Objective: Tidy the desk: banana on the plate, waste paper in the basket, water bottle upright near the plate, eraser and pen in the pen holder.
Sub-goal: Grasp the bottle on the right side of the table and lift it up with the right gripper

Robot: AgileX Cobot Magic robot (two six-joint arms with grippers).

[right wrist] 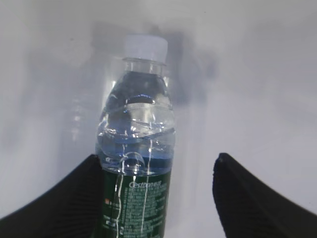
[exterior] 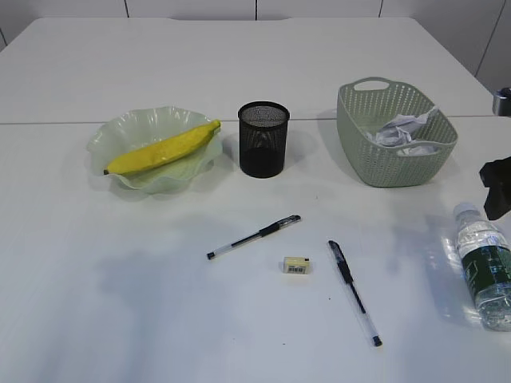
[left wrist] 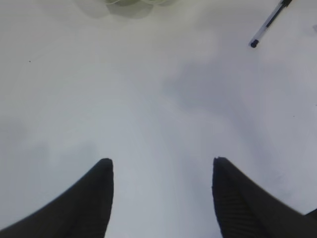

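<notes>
The yellow banana [exterior: 164, 148] lies on the pale green plate [exterior: 108, 132] at the left. Crumpled waste paper [exterior: 403, 129] sits in the green basket [exterior: 359, 152]. The black mesh pen holder [exterior: 263, 140] stands between them. Two pens [exterior: 254, 236] [exterior: 354, 292] and a small eraser [exterior: 296, 265] lie on the table in front. The water bottle [right wrist: 138, 144] lies on its side at the right, below my right gripper's [right wrist: 158, 157] open fingers. My left gripper [left wrist: 162, 161] stands open over bare table, holding nothing.
In the exterior view a black part of my right arm [exterior: 497, 187] shows at the right edge, just behind the bottle [exterior: 483, 263]. The left wrist view catches one pen's tip [left wrist: 267, 26] at its top right. The white table [exterior: 120, 303] runs wide to the front left.
</notes>
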